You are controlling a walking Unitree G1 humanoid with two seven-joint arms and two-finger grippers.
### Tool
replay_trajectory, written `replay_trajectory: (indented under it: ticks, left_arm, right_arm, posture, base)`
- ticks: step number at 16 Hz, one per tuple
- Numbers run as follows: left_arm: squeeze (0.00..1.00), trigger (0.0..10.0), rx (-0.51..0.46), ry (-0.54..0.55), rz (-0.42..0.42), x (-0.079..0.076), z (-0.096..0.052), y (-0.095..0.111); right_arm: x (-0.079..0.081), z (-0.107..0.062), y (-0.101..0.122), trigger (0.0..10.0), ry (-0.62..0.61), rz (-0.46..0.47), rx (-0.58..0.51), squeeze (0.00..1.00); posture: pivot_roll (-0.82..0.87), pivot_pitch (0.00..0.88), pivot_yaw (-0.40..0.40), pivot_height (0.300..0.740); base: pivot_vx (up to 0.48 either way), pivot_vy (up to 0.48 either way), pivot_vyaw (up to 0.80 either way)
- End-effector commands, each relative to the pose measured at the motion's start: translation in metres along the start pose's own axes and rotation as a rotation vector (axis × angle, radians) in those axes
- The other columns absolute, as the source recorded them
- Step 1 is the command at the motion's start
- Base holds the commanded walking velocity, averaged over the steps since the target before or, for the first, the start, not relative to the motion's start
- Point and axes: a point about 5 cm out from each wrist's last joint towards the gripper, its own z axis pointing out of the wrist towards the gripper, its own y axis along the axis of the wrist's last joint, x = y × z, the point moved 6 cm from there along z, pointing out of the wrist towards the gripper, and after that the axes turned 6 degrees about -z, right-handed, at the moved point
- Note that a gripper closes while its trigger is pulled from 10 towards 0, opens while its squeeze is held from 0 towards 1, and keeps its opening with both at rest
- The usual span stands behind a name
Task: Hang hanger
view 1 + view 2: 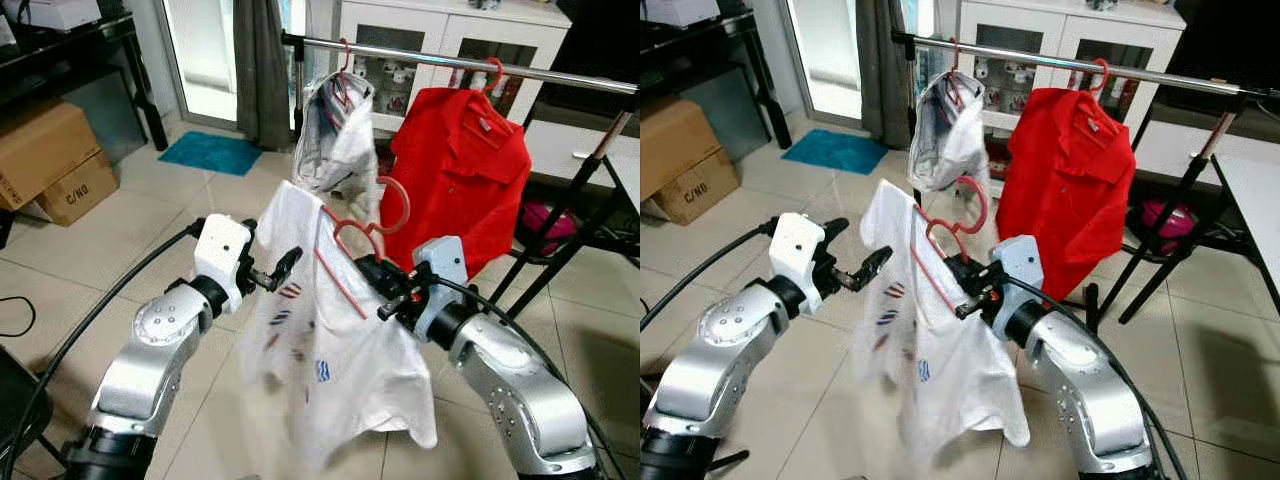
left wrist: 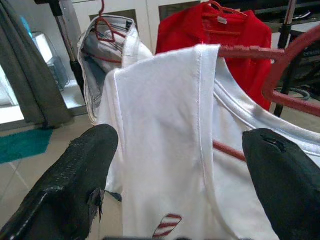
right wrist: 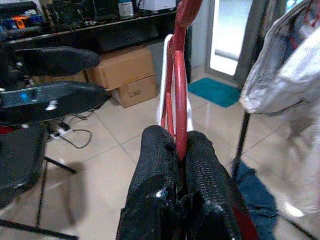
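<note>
A red hanger carrying a white shirt with small red and blue prints hangs in front of me. My right gripper is shut on the hanger's red bar, seen close in the right wrist view. At the shirt's left shoulder my left gripper stands open. In its wrist view the two black fingers spread to either side of the white shoulder. The metal rail runs above and beyond, holding a grey-white garment and a red shirt on red hangers.
The rack's black legs slant down at the right. Cardboard boxes sit at the left under a black shelf. A teal mat lies by a grey curtain. A white cabinet stands behind the rail.
</note>
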Motion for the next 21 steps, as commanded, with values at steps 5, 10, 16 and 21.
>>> replay_trajectory:
  ticks: [5,10,16,21]
  left_arm:
    - [0.05,10.0,-0.016,0.006,0.029,0.003,0.006,0.005]
    - [0.00,10.0,-0.009,-0.054,0.024,-0.004,0.017,0.003]
    - [0.00,0.0,-0.030,-0.056,0.076,0.003,0.030,0.008]
    - [0.00,0.0,-0.053,-0.062,0.087,0.003,0.031,0.011]
  right_arm:
    - [0.006,0.000,0.015,0.0,0.034,0.005,-0.048,0.00]
    - [0.023,-0.001,0.030,0.0,0.126,0.004,-0.108,0.00]
    - [0.039,-0.006,0.037,0.0,0.227,0.048,-0.139,0.00]
    - [0.038,-0.007,0.037,0.0,0.220,0.034,-0.136,0.00]
  posture:
    - [-0.08,0.000,-0.015,0.727]
    - [-0.09,0.000,-0.008,0.727]
    - [-0.09,0.000,-0.010,0.727]
    - [-0.10,0.000,-0.011,0.727]
  base:
    - [0.000,0.000,0.00]
    - [0.000,0.000,0.00]
    - [0.000,0.000,0.00]
    - [0.000,0.000,0.00]
